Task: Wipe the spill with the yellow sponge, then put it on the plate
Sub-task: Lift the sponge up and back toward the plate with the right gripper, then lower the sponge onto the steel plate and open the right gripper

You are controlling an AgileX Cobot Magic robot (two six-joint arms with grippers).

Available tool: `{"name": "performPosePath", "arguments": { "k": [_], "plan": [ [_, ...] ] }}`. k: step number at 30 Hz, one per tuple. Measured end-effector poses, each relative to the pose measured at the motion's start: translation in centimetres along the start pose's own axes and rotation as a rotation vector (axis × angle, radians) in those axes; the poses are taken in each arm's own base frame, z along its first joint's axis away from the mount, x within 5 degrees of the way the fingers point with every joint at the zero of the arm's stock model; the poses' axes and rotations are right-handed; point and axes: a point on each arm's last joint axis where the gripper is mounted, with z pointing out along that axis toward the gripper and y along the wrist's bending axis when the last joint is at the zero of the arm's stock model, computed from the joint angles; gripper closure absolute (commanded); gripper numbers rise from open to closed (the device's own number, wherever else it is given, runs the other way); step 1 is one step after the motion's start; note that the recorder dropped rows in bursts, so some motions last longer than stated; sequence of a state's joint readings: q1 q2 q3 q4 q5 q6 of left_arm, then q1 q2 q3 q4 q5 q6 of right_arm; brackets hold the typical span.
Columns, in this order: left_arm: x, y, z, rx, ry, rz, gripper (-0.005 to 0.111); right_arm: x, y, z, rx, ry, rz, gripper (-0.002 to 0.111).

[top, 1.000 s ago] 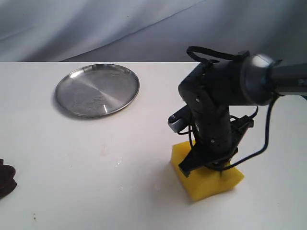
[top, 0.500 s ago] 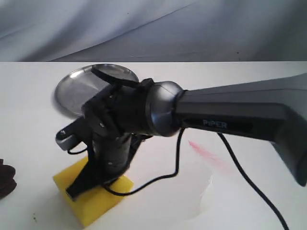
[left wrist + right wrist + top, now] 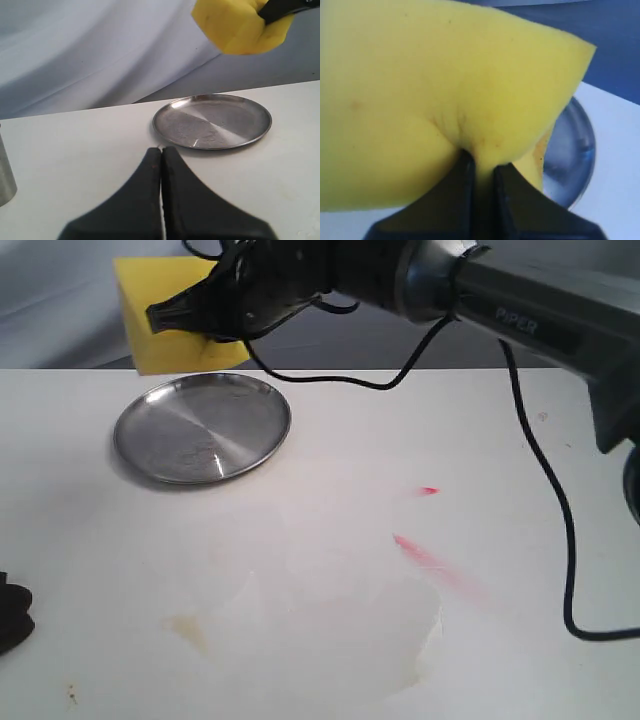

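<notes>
My right gripper (image 3: 200,320) is shut on the yellow sponge (image 3: 160,315) and holds it in the air above the far edge of the plate (image 3: 202,427). In the right wrist view the sponge (image 3: 445,95) bulges round the pinching fingers (image 3: 465,175), with the plate (image 3: 572,155) behind it. Where the spill was, a pale tan watery smear (image 3: 190,628) and a wet sheen remain on the table. My left gripper (image 3: 161,150) is shut with nothing in it, high over the table short of the plate (image 3: 212,121); the sponge (image 3: 240,25) hangs above.
Red-pink streaks (image 3: 430,558) mark the table right of centre. A dark object (image 3: 12,612) sits at the left edge. A metal cylinder (image 3: 5,170) stands beside my left gripper. A black cable (image 3: 545,490) hangs from the right arm.
The right arm has lifted the sponge off the table's front left and carried it up and back over the plate. The wiped area now shows a tan smear.
</notes>
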State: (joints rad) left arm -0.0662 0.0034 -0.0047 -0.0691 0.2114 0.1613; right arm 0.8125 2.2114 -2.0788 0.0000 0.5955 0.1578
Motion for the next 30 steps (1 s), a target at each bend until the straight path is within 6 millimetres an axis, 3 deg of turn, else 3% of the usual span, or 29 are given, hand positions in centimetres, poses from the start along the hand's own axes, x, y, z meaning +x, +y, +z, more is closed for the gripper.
{"name": "performPosePath", "arguments": {
  "k": [5,10,13,16,18,21,30],
  "plan": [
    [0.0,0.0,0.0,0.000,0.000,0.000,0.107,0.3,-4.0,3.4,0.024,-0.001,0.109,0.108],
    [0.0,0.0,0.0,0.000,0.000,0.000,0.107,1.9,-5.1,7.1,0.006,0.017,0.175,0.106],
    [0.0,0.0,0.0,0.000,0.000,0.000,0.107,3.0,-5.2,9.0,-0.016,0.032,0.213,0.093],
    [0.0,0.0,0.0,0.000,0.000,0.000,0.107,4.4,-5.1,10.6,-0.038,0.069,0.253,0.068],
    [0.0,0.0,0.0,0.000,0.000,0.000,0.107,5.1,-5.1,11.4,-0.049,0.088,0.278,0.047],
    [0.0,0.0,0.0,0.000,0.000,0.000,0.107,5.9,-5.2,12.0,-0.056,0.106,0.297,0.027],
    [0.0,0.0,0.0,0.000,0.000,0.000,0.107,5.0,-4.6,11.0,-0.091,0.163,0.309,0.028]
  ]
}}
